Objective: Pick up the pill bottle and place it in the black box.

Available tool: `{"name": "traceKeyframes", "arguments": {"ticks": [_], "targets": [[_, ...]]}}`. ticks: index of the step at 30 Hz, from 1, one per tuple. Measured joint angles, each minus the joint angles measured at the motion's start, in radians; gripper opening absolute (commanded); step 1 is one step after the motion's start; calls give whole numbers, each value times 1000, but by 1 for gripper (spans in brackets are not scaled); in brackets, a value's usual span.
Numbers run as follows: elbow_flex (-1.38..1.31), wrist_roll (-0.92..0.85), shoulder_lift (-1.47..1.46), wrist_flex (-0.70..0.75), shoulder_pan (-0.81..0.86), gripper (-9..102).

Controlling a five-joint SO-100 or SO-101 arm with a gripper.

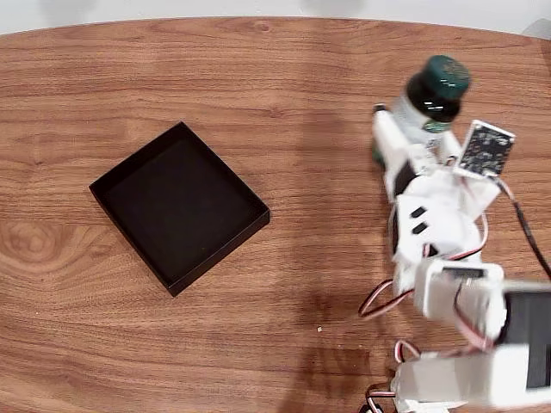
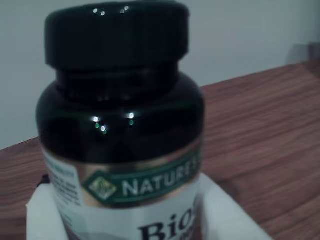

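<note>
I have the gripper [image 1: 411,138] clamped on the pill bottle [image 1: 433,96] near the table's [image 1: 284,86] far right edge. The black box [image 1: 179,206] sits well apart, left-centre; a low hold could let the bottle tip.

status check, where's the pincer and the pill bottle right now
Pincer shut on pill bottle, far right of fixed view. White fingers flank label in wrist view. Black box empty, left of centre. Bare table between them.
</note>
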Motion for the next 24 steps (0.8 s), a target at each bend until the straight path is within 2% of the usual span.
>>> {"name": "traceKeyframes", "arguments": {"ticks": [8,24], "targets": [[126,20,164,3,-187,17],[86,49,129,57,-548,17]]}}
